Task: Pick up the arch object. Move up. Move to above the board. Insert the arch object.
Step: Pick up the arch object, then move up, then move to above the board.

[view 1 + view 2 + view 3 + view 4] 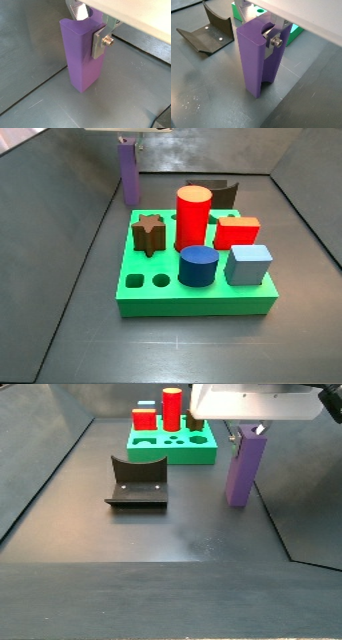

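- The board (194, 298), a thick bright-green square slab, is the widest thing; in a side view it fills the near middle of the dark floor, and in the other side picture it lies at the far end (174, 450).
- Pieces stand in the board: a tall red cylinder (194, 216), a red cube (238, 231), a dark blue cylinder (199, 265), a grey-blue block (250, 264) and a dark brown star piece (148, 232). Small empty holes (147, 281) show along its near left edge.
- The fixture (136, 481), a dark L-shaped bracket on a base plate, stands on the floor apart from the board; in a wrist view it is seen beside the purple piece (210, 31).
- The arch object (242, 471), a tall narrow purple block, stands upright with its lower end on the floor, well apart from the board. In a side view it is beyond the board's far left corner (128, 173).
- Its notch shows at the lower end in a wrist view (254, 57); the other wrist picture shows plain purple faces (81, 55).
- The gripper (243, 429) hangs over the top of the arch object, clamped on its upper end.
- A silver finger plate (101, 41) lies flat against the side of the block, and the other finger reaches inside its curved groove.
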Robot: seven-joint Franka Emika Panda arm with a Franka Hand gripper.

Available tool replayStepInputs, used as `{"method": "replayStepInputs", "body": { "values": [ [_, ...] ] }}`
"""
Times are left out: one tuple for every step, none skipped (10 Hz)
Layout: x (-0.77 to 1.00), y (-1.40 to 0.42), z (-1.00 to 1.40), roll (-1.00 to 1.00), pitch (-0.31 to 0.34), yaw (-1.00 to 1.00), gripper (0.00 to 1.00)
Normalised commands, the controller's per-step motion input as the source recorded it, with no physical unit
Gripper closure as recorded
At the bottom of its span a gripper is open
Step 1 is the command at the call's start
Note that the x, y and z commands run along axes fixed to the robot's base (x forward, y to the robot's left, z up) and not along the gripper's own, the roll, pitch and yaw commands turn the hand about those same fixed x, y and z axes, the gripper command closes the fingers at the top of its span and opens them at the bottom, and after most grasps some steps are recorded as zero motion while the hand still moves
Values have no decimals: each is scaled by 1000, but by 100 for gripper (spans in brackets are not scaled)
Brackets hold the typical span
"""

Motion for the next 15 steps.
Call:
{"method": "replayStepInputs", "body": {
  "values": [
    [0, 0, 0, 0, 0, 0, 100],
    [0, 0, 0, 0, 0, 0, 100],
    [0, 0, 0, 0, 0, 0, 100],
    [0, 0, 833, 0, 0, 0, 100],
    [53, 26, 817, 6, 2, 37, 100],
    [32, 34, 715, 9, 43, 38, 100],
    [21, 27, 539, 19, 72, 28, 100],
    [18, 22, 397, 28, 85, 20, 100],
    [8, 20, 199, 41, 88, 15, 100],
    [345, -17, 1000, -126, -432, -47, 100],
    [352, -22, 1000, -124, -413, -52, 100],
    [302, -23, 1000, -138, -283, -39, 100],
    [289, -20, 1000, -141, -222, -34, 100],
    [274, -17, 1000, -143, -85, -29, 100],
    [264, -13, 1000, -142, 1, -29, 100]
  ]
}}
